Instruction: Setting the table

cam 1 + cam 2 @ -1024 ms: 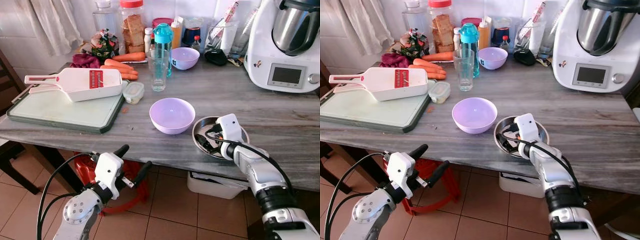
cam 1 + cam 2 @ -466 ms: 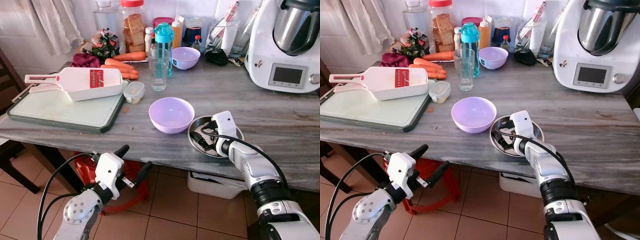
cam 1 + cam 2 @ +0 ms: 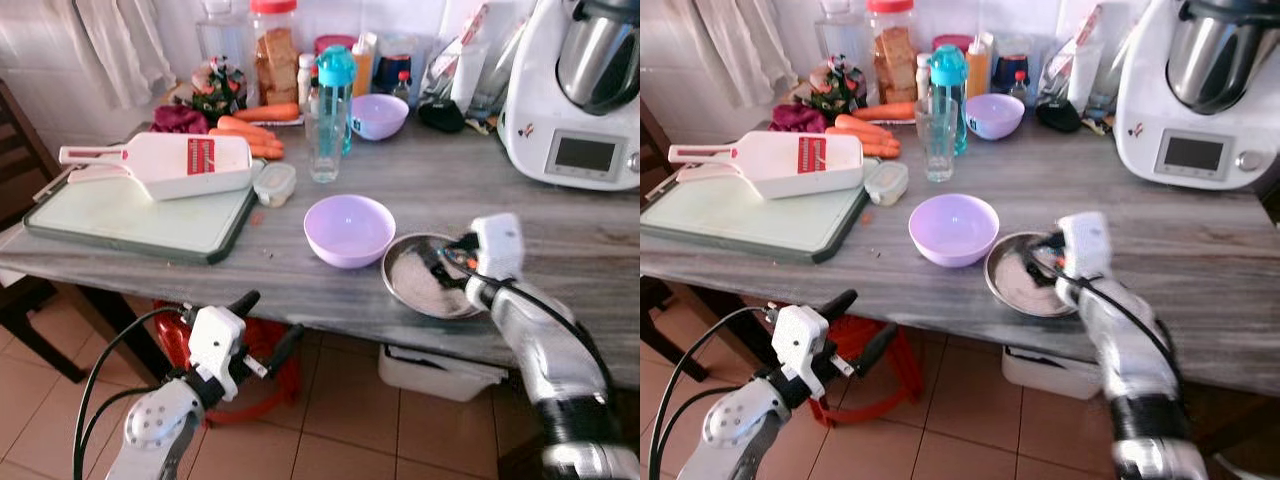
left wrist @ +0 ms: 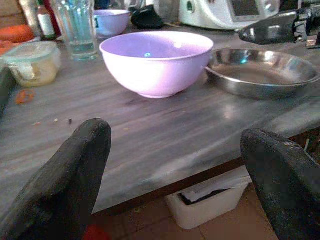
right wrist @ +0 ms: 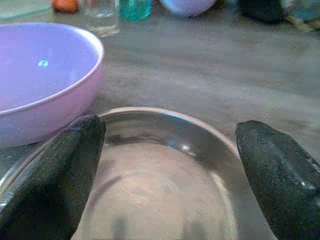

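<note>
A shallow steel plate (image 3: 420, 290) lies near the front edge of the grey counter (image 3: 560, 215), just right of a purple bowl (image 3: 348, 228). My right gripper (image 3: 452, 263) hovers open over the plate's right side; in the right wrist view its fingers (image 5: 55, 170) spread wide above the steel plate (image 5: 165, 190), with the purple bowl (image 5: 45, 75) beside it. My left gripper (image 3: 265, 322) is held open in front of the counter's edge, empty. In its wrist view it faces the purple bowl (image 4: 156, 60) and the plate (image 4: 260, 72).
A drinking glass (image 3: 323, 148), a teal bottle (image 3: 331, 85) and a second purple bowl (image 3: 379, 115) stand further back. A cutting board (image 3: 120, 215) with a white slicer (image 3: 160, 165) fills the left. A kitchen machine (image 3: 585, 95) is at the right. A white bin (image 3: 440, 370) is under the counter.
My right gripper has risen, from inside the plate to over its right side. The camera has shifted a little. The left arm is still.
</note>
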{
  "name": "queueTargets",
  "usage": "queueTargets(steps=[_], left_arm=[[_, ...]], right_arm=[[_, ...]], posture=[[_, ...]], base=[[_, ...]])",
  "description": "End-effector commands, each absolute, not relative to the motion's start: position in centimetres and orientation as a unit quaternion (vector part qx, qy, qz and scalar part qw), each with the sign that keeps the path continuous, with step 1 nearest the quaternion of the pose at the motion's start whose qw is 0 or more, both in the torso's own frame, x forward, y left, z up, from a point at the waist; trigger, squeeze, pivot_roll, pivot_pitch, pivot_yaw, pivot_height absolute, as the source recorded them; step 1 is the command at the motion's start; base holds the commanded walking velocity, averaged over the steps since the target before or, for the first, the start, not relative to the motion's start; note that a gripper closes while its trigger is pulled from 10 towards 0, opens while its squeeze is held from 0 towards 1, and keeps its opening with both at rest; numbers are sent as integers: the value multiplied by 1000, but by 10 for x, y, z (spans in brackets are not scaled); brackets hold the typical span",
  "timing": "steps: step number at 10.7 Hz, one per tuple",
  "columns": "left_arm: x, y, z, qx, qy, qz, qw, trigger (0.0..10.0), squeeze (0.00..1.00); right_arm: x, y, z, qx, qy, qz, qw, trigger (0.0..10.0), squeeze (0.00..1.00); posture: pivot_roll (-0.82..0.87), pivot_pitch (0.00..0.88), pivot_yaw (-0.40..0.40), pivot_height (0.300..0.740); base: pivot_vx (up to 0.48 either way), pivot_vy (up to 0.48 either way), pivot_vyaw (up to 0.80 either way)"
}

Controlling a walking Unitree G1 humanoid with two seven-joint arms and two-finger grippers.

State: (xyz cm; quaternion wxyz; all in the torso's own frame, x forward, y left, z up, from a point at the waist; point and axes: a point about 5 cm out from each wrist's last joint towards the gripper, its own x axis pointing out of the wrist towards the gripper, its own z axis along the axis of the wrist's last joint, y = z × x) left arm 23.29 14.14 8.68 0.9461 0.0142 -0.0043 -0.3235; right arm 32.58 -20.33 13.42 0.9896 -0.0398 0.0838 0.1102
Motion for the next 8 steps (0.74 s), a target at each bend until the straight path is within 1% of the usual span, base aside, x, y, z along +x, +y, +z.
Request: queueTargets(steps=[1, 3, 4, 5, 6, 7, 8], left_arm=[[234, 145, 90, 19, -9, -330, 944, 10000, 0], [238, 146, 93, 7, -18, -334, 942, 10000, 0], [240, 146, 95, -3, -21, -327, 945, 10000, 0], [249, 148, 97, 14, -22, -285, 958, 10000, 0], [252, 150, 97, 25, -22, -257, 966, 10000, 0], [258, 157, 96, 55, -22, -187, 981, 10000, 0], [260, 161, 93, 55, -14, -136, 989, 10000, 0]], right_arm=[[317, -209, 140, -36, 65, 94, 993, 10000, 0], [290, -215, 137, -25, 34, 46, 998, 10000, 0], [283, -216, 136, -29, 26, 35, 999, 10000, 0], [270, -215, 134, -22, 9, 1, 1000, 10000, 0], [263, -211, 132, -26, -1, -11, 1000, 10000, 0], [254, -202, 128, -54, -16, -17, 998, 10000, 0], [248, -196, 120, -51, -8, -17, 999, 10000, 0]], posture=[[34, 11, 35, 740], [17, 3, 43, 740], [11, 0, 49, 740], [5, 0, 51, 740], [2, 0, 51, 740], [-2, 0, 56, 740], [2, 0, 59, 740]], base=[[0, 0, 0], [0, 0, 0], [0, 0, 0], [0, 0, 0], [0, 0, 0], [0, 0, 0], [0, 0, 0]])
